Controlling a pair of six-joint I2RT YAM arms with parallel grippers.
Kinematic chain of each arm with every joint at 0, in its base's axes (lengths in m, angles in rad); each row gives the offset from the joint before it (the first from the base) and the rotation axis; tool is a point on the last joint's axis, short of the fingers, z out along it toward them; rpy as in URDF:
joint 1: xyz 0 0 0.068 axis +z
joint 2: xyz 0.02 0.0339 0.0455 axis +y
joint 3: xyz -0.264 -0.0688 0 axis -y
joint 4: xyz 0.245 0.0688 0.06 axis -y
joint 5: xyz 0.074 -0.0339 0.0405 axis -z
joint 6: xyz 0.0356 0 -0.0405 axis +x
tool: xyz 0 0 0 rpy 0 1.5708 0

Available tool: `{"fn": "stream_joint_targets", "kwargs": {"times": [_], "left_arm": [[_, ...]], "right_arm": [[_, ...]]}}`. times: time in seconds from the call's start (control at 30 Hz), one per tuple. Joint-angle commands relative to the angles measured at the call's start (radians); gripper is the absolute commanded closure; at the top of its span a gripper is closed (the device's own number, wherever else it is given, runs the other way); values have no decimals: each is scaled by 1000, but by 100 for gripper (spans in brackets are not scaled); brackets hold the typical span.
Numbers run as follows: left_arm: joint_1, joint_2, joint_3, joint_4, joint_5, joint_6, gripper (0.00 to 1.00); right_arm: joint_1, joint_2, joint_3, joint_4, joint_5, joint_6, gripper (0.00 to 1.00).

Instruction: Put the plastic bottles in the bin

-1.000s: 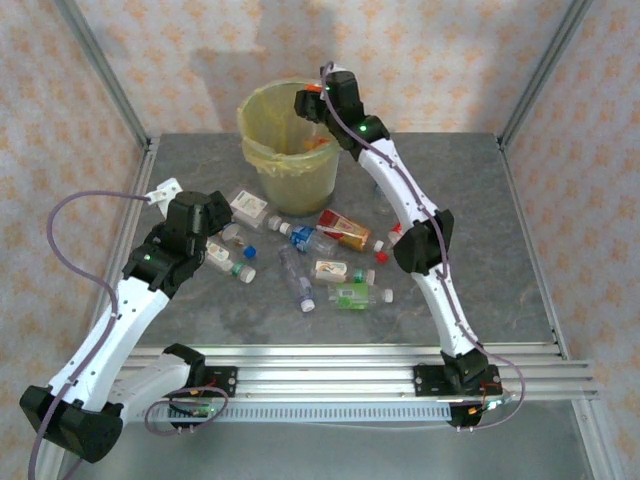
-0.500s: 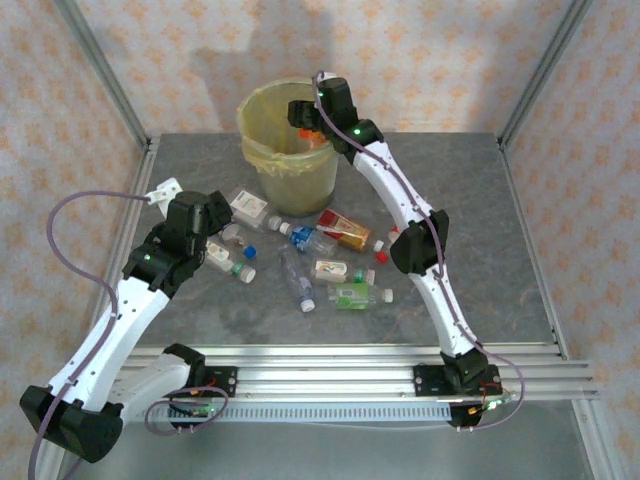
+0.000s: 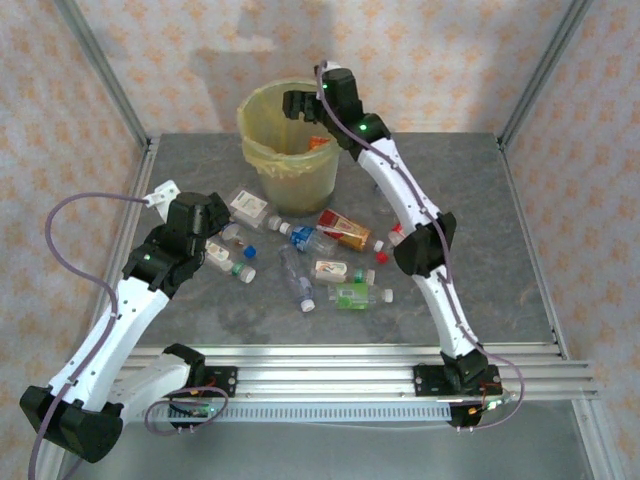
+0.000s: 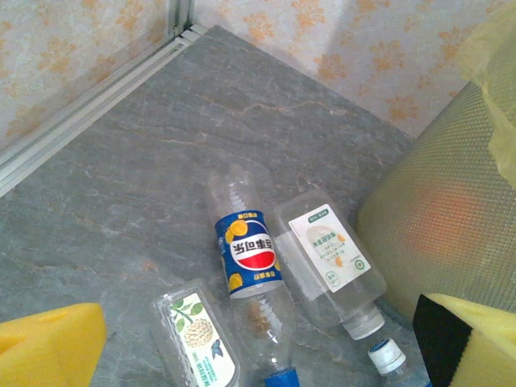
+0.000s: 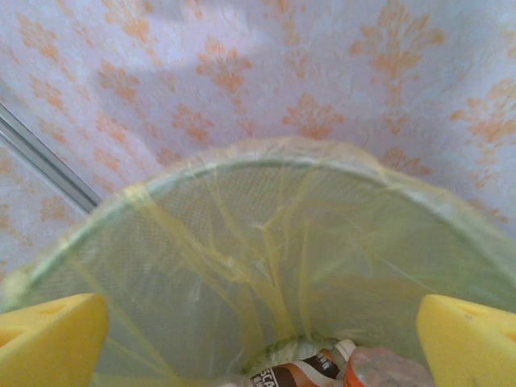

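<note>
My right gripper [image 3: 297, 103] hangs open over the mouth of the bin [image 3: 262, 100], with nothing between its yellow pads [image 5: 472, 339]. In the right wrist view the gripper [image 5: 260, 347] looks down the yellow-lined bin [image 5: 201, 242] at a brown-labelled bottle [image 5: 302, 374] on the bottom. An orange bottle [image 3: 320, 143] shows inside the bin. Several plastic bottles [image 3: 345, 230] lie on the table in front of it. My left gripper [image 3: 213, 240] is open high over a Pepsi-labelled bottle [image 4: 246, 254], beside a white-labelled bottle [image 4: 326, 254] and a flat clear one [image 4: 193, 334].
The grey table [image 3: 480, 220] is ringed by patterned walls and metal posts [image 3: 100, 70]. The bin wall [image 4: 451, 210] stands close to the right of my left gripper [image 4: 262, 355]. A blue-and-white cap [image 4: 385, 355] lies near the white-labelled bottle's neck.
The right gripper opened above the bin and the orange bottle it held fell inside. The left arm has barely moved.
</note>
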Motion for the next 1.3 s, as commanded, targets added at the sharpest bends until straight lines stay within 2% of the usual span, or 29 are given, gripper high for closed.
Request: {"fn": "stream_joint_targets", "kwargs": {"times": [0.0, 0.37, 0.53, 0.8, 1.1, 1.27], "left_arm": [[15, -6, 23, -50, -43, -36, 0], [96, -12, 16, -114, -8, -78, 0], [119, -19, -7, -116, 19, -92, 0], [128, -10, -35, -117, 38, -110, 0], [131, 0, -72, -126, 53, -129, 0], [131, 6, -119, -103, 95, -148, 0]], "right_arm": [[0, -120, 40, -28, 38, -18, 1], [0, -277, 16, -234, 194, -17, 1], [0, -391, -124, -303, 304, 4, 1], [0, -813, -820, -24, 412, 41, 1], [-4, -1171, -1339, 34, 569, 138, 1], [-7, -1288, -1510, -22, 630, 218, 1]]}}
